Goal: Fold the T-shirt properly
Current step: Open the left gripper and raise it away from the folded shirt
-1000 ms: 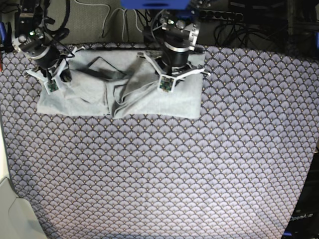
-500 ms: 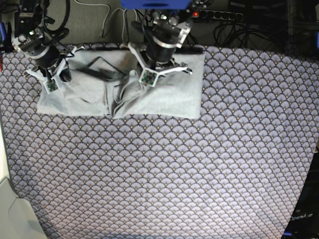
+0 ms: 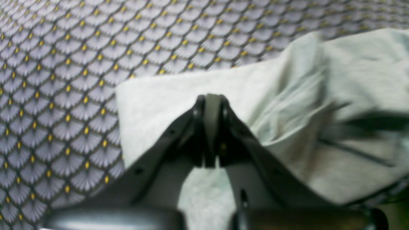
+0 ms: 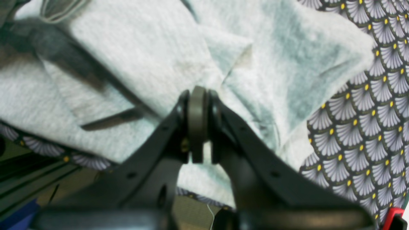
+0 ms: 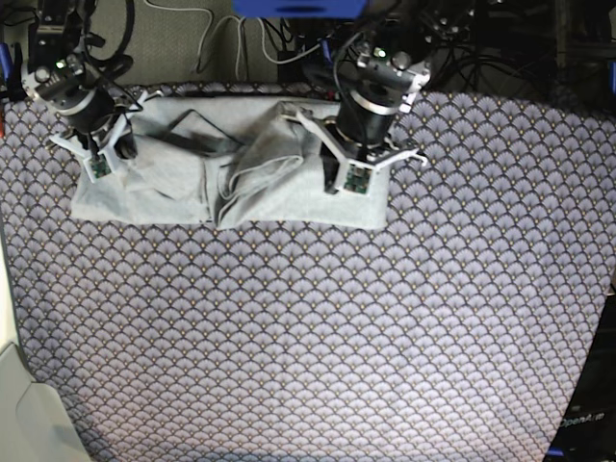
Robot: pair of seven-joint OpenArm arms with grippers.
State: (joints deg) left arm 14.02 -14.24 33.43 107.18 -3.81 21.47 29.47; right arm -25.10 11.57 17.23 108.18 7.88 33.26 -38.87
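The light grey T-shirt (image 5: pixel 173 183) lies bunched in a wide strip along the table's far edge, with a raised crease near its middle and a dark trim band (image 4: pixel 64 57) showing. My left gripper (image 3: pixel 209 99) is shut with nothing between its fingers. It hangs well above the T-shirt (image 3: pixel 166 95) near a corner of the cloth. My right gripper (image 4: pixel 198 91) is also shut and sits well above the T-shirt (image 4: pixel 143 48), beside a small fold. In the base view, the left arm (image 5: pixel 371 111) stands over the shirt's right end and the right arm (image 5: pixel 82 111) over its left end.
The purple-grey fan-patterned tablecloth (image 5: pixel 308 337) covers the whole table in front of the shirt. Cables (image 5: pixel 207 29) and dark equipment run behind the far edge. A pale object (image 5: pixel 19 414) sits at the near left corner, and a black piece (image 5: pixel 582 423) at the near right.
The left arm rose and turned a little over the shirt's right end, and the cloth under it shifted slightly. The right arm has not moved. Both grippers stayed shut.
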